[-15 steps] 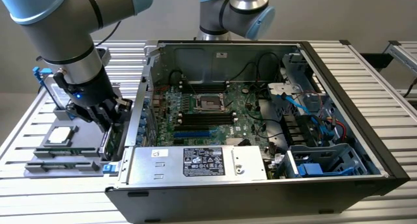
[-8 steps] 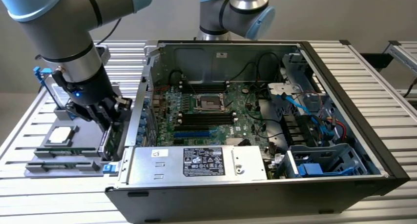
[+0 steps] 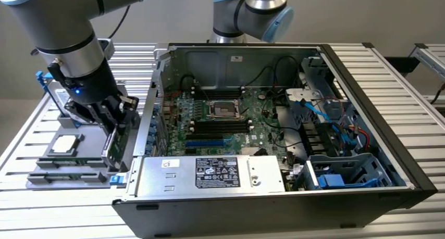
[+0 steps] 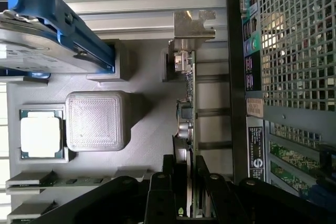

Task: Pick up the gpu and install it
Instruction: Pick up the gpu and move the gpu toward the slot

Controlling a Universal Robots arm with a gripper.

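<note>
The gpu (image 3: 116,143) stands on edge over the grey parts tray (image 3: 41,180), just outside the open computer case on the exterior view's left. My gripper (image 3: 113,123) comes down on it from above, shut on the card's upper edge. In the wrist view the gpu (image 4: 186,119) is edge-on, a thin green board with its silver end bracket (image 4: 194,24) at the far end. The gripper (image 4: 186,200) has one black finger (image 4: 157,195) pressed on each side of it. Whether the card's lower edge still touches the tray cannot be told.
The open case (image 3: 389,145) lies on its side with the motherboard (image 3: 222,124) facing up and a silver power supply (image 3: 208,174) along its near edge. The tray also holds a blue-framed hard drive (image 4: 47,30), a processor (image 4: 41,134) and memory sticks (image 4: 52,182). A second arm (image 3: 250,10) stands behind the case.
</note>
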